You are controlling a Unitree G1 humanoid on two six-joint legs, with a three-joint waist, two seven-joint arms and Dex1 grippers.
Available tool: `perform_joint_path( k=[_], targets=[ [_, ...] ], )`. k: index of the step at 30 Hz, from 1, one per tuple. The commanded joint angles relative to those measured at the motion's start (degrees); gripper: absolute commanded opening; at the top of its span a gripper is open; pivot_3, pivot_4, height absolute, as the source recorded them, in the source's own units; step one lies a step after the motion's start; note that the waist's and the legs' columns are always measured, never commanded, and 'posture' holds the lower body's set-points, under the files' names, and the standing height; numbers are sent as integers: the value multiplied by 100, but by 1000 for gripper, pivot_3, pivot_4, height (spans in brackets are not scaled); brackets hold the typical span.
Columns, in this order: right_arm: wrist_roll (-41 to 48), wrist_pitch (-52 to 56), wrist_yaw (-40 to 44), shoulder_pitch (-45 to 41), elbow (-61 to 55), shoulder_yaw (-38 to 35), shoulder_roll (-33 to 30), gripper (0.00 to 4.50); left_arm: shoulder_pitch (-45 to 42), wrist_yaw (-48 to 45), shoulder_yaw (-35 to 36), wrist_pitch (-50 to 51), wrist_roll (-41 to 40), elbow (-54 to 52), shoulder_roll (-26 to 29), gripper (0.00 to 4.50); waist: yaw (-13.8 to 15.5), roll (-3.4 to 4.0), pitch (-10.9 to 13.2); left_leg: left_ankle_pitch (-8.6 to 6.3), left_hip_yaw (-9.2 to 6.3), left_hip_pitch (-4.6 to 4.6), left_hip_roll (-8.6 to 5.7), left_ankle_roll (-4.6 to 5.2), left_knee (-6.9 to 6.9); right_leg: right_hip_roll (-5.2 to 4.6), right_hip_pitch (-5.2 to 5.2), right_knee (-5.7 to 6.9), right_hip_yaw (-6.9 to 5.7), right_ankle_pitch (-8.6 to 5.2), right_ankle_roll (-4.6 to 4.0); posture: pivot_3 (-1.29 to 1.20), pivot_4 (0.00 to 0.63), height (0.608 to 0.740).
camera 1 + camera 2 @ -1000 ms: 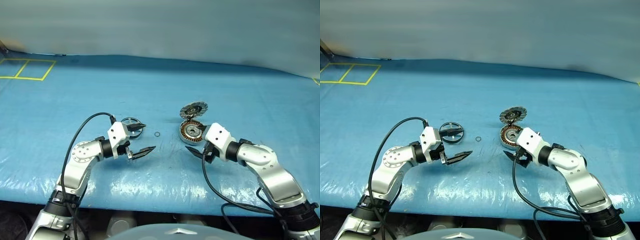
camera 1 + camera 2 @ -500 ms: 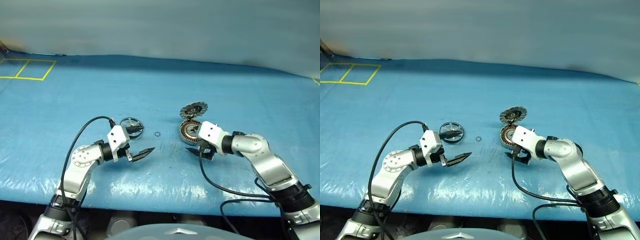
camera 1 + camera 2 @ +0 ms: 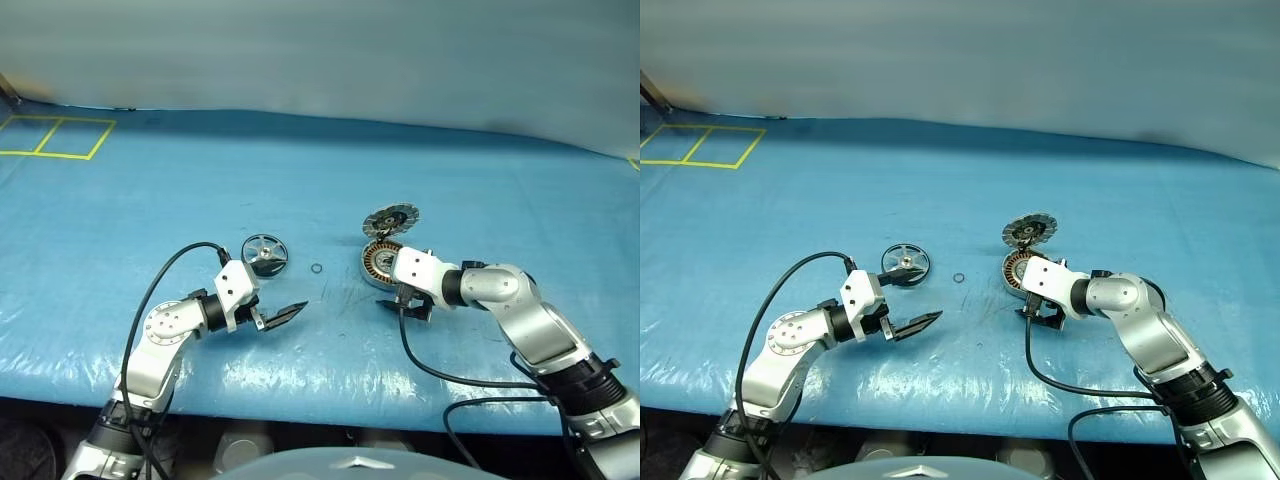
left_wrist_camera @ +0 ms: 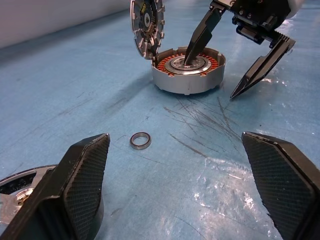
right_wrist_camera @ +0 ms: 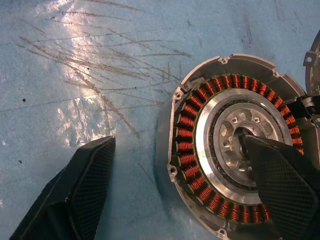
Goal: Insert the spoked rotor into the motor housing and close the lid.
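the motor housing (image 3: 379, 264) sits on the blue worktop (image 3: 450, 190), its ring of copper-brown windings facing up around a silver centre plate. the lid (image 3: 388, 219) stands tilted on edge at the far side of the housing, touching its rim, with its black-and-silver segmented face turned toward the housing. the right end effector (image 4: 235, 60) straddles the near wall of the housing: one black finger reaches down onto the silver centre plate inside the windings, while the other finger hangs outside the cup over the scratched worktop, so its jaws are spread wide and grip nothing. a small thin ring (image 3: 316, 268) lies flat on the worktop to the left of the housing. farther left of the housing, past that ring, the spoked rotor (image 3: 264, 253) lies flat on the worktop. the left end effector (image 3: 277, 295) hovers just nearer than the rotor, well apart from the housing, pointing toward it, with its fingers spread wide and empty.
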Motion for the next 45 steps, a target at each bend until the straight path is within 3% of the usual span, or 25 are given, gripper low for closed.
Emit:
perform_joint_path(
  k=[1,3,10,19,28,45],
  targets=[
    [-184,-72,137,-29,5,180,-42,3219,-95,48,-4,-153,11,15,-71,4500,8,0,0,0,0,0,0,0,0,0,0,0,0,0,0,0,150,740],
    [-361,-97,144,-125,43,340,19,2586,-129,39,-6,-155,-3,30,-95,4500,10,0,-1,0,-1,0,0,0,0,0,0,0,0,0,0,0,150,740],
    [-618,21,281,-315,-140,543,113,2586,-170,55,-49,-161,24,108,-144,4500,-21,-3,-3,0,0,2,2,0,0,2,0,1,-1,3,-2,0,150,740],
    [-160,1076,887,277,-1770,634,-100,2586,-115,32,-116,-134,-9,68,-125,4500,-12,-3,-3,-2,-8,0,3,2,-12,1,-4,0,-8,7,5,0,150,740],
    [154,2285,607,655,-2545,652,89,2586,-163,-64,-244,-81,-20,135,-163,4500,7,-4,-4,-2,-5,1,3,2,1,0,0,-1,-7,-7,-16,0,150,740],
    [229,3245,-501,406,-2305,631,507,2586,-442,-97,-339,-213,77,371,-215,4500,-11,-16,-11,1,-3,4,5,3,9,2,4,0,-7,-2,-13,0,150,740]
  ],
)
